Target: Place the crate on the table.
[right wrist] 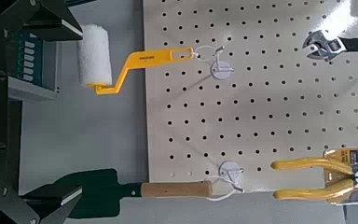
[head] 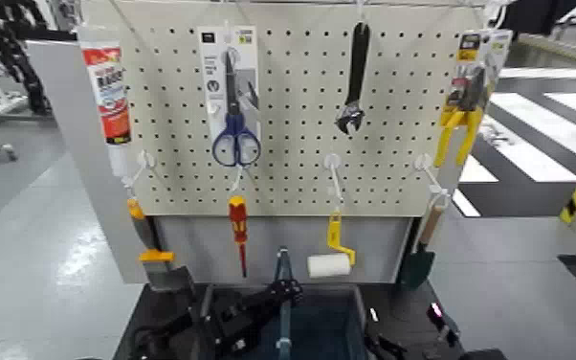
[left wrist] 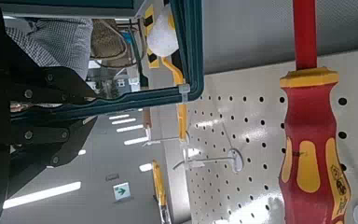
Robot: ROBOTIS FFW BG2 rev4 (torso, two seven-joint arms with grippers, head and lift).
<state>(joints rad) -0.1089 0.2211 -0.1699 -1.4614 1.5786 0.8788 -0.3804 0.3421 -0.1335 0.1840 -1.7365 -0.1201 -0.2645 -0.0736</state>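
The dark blue-grey crate [head: 335, 321] sits low in the head view, over the black table [head: 144, 306], below the pegboard. I cannot tell whether it rests on the table. Its blue upright handle [head: 282, 287] stands in the middle. My left gripper [head: 254, 314] reaches in from the left and is shut on the handle bar. In the left wrist view the teal handle frame [left wrist: 191, 56] runs out from between the dark fingers [left wrist: 37, 93]. My right gripper [head: 426, 330] is at the crate's right side. In the right wrist view its fingers [right wrist: 51, 19] are spread wide, beside the crate wall [right wrist: 28, 61].
The beige pegboard [head: 292, 115] stands just behind the crate. It holds scissors [head: 234, 134], a wrench [head: 354, 86], yellow pliers [head: 459, 124], a red screwdriver [head: 239, 225], a paint roller [head: 330, 263] and a green trowel [head: 416, 263]. Grey floor lies on both sides.
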